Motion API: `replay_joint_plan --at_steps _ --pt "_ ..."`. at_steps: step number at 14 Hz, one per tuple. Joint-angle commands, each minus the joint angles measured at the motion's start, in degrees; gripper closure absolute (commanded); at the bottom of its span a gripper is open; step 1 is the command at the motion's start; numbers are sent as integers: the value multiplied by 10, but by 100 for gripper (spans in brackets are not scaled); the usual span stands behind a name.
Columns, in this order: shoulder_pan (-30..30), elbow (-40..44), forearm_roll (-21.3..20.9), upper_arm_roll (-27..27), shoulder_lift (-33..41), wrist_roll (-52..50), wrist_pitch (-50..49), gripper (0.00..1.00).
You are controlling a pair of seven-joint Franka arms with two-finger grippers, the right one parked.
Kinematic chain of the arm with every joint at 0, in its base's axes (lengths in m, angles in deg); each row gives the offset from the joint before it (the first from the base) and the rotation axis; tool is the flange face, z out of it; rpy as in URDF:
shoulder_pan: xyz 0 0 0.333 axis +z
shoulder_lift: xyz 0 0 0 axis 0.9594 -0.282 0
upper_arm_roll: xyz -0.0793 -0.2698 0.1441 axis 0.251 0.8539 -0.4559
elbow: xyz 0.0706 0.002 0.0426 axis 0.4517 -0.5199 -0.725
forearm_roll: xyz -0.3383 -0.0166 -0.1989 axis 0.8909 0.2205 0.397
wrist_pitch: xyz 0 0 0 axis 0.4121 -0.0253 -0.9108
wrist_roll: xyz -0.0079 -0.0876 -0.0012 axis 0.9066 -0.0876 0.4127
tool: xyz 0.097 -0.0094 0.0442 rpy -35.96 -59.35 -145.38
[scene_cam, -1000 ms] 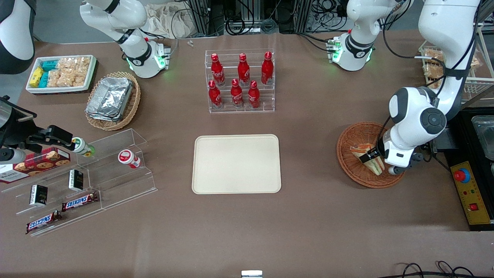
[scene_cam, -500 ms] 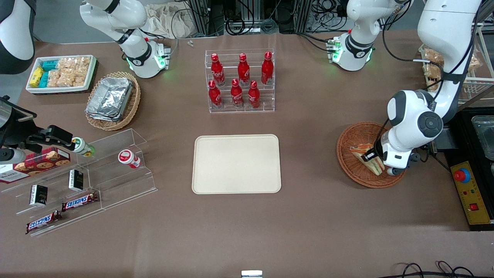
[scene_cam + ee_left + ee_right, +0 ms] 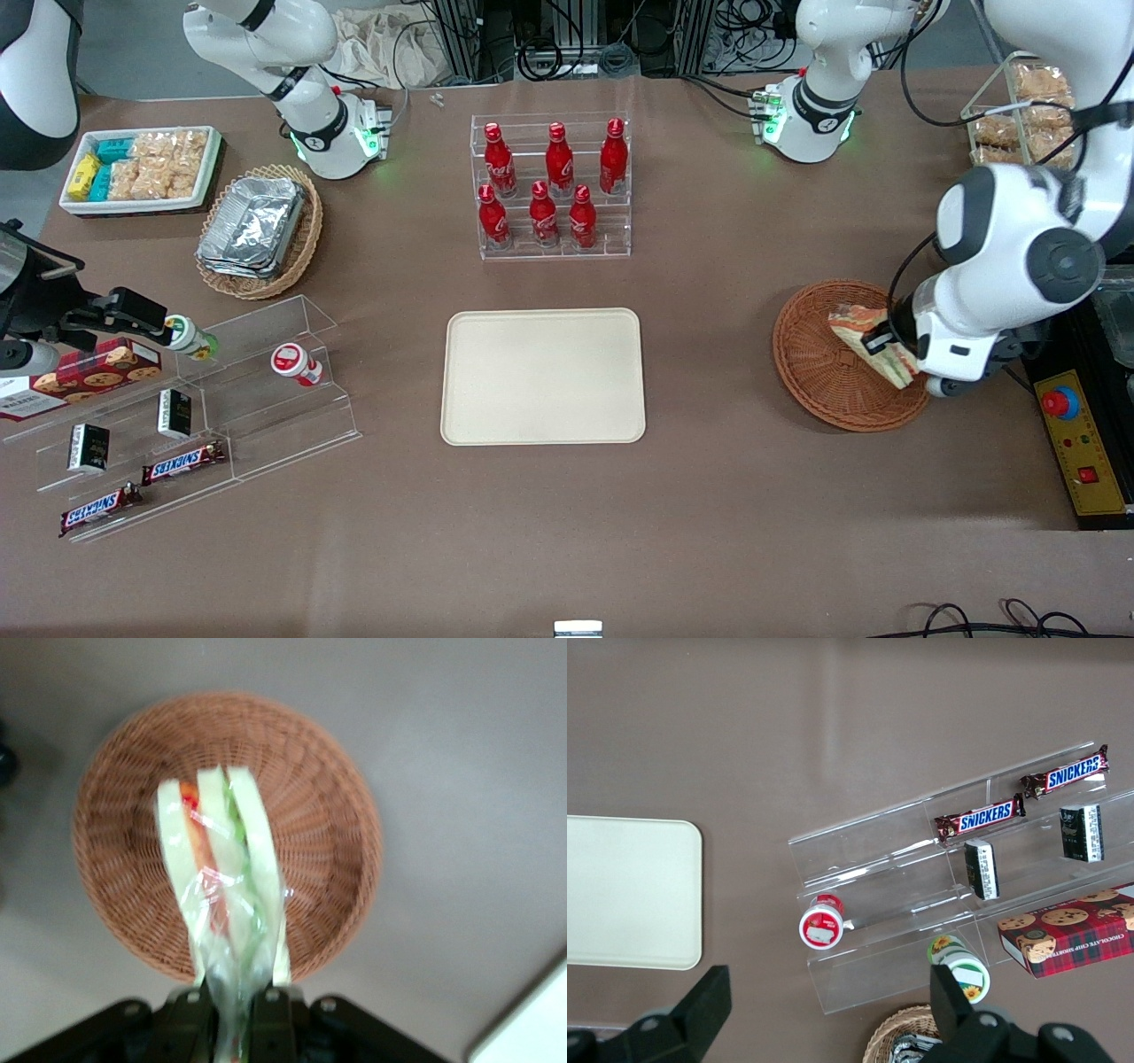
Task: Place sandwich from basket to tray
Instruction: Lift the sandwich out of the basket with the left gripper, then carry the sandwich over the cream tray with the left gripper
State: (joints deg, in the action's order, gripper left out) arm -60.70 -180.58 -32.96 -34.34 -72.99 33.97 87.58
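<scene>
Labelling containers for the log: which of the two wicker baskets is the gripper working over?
The reddish-brown basket, under the gripper shut on the sandwich; the paler basket holds foil containers.

the gripper is mostly hidden under the left arm's white wrist in front view. in wrist view its fingers are cut by the frame edge, and the sandwich is blurred, wrap end lost betw them. only a corner of the tray shows. the sandwich covers part of the basket floor.
</scene>
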Motion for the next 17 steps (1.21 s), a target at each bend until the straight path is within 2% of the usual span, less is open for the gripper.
replay_joint_plan --at_steps 1,5,9,11,12,14,17 --pt "0 111 4 24 -12 -9 -91 98" --pt "0 134 -3 92 -13 61 -114 99" --pt "-17 137 19 156 -53 56 -75 97" --pt "-62 138 7 156 -94 9 -33 96" --pt "-89 138 -11 156 -108 6 -12 100" --pt "-124 138 -46 156 -142 -1 27 100" --pt "-169 145 -60 156 -185 0 78 100"
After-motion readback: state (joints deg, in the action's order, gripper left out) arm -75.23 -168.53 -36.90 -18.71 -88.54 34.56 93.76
